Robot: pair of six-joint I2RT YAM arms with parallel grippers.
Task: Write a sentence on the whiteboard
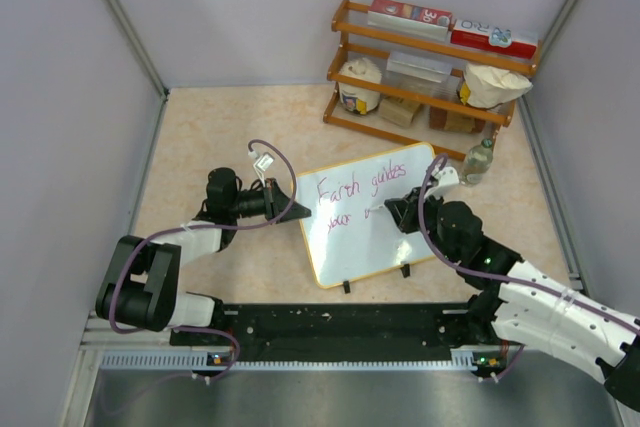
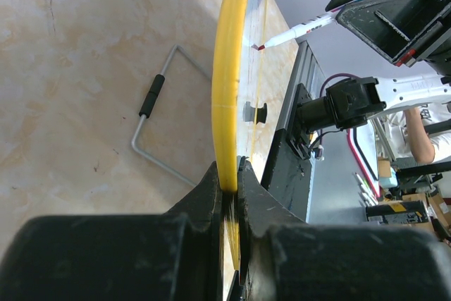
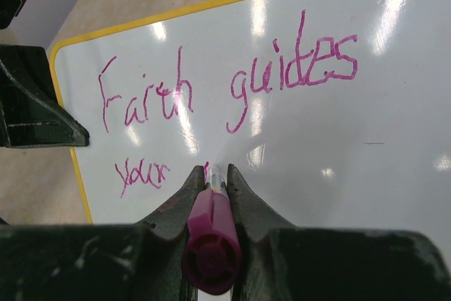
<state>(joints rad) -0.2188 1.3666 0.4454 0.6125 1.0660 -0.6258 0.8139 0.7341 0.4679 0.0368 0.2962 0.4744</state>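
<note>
Two grippers share the work: the left gripper (image 1: 290,203) is clamped on the whiteboard's (image 1: 370,242) yellow left edge, apparently steadying it near the middle of the bench (image 1: 220,137). The right gripper (image 3: 211,177), closed on a pink marker (image 3: 210,241), sets its tip beside "your", where the sentence (image 3: 303,68) stands unfinished.

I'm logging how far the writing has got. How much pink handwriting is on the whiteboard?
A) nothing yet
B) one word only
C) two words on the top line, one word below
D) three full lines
C: in the right wrist view the sentence on the whiteboard has two words above and one short word beneath, with the marker held in the right claw just past it.
</note>
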